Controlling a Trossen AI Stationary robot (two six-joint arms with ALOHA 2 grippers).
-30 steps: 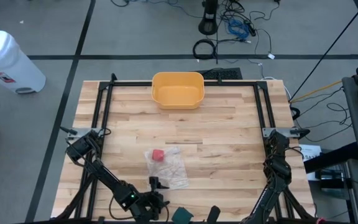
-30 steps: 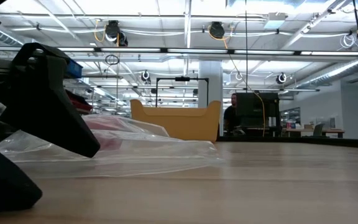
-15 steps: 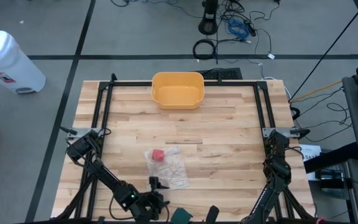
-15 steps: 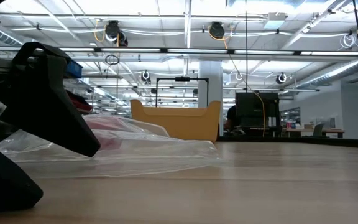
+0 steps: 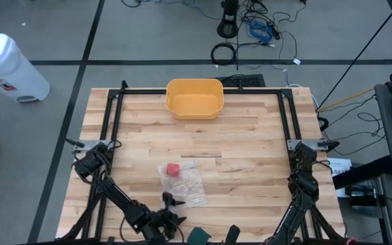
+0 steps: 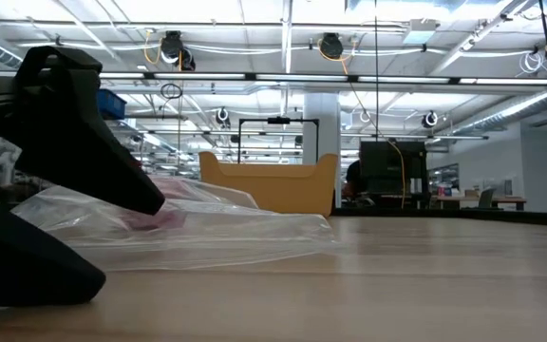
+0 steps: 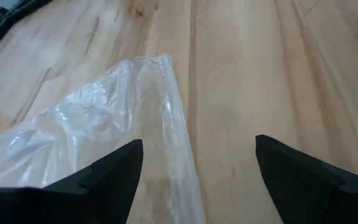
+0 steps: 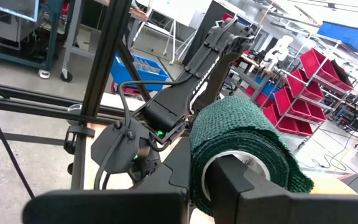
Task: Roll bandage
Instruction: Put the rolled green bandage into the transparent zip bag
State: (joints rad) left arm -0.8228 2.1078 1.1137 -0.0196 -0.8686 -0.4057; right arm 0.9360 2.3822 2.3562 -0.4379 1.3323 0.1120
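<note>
The left gripper (image 7: 194,180), fingers spread wide, straddles the clear crinkly plastic bag (image 5: 182,182) edge low on the wood table (image 5: 250,150). It should close squarely on 1 film layer. The right gripper (image 8: 222,186) is clenched on the green knitted bandage roll (image 8: 241,140), near the front edge.

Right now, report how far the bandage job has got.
Done: the right gripper is shut on the green bandage roll. In hand: the left gripper, open, sits at the edge of the clear plastic bag holding a red item. Left: the rolling itself; the yellow bin looks empty.
</note>
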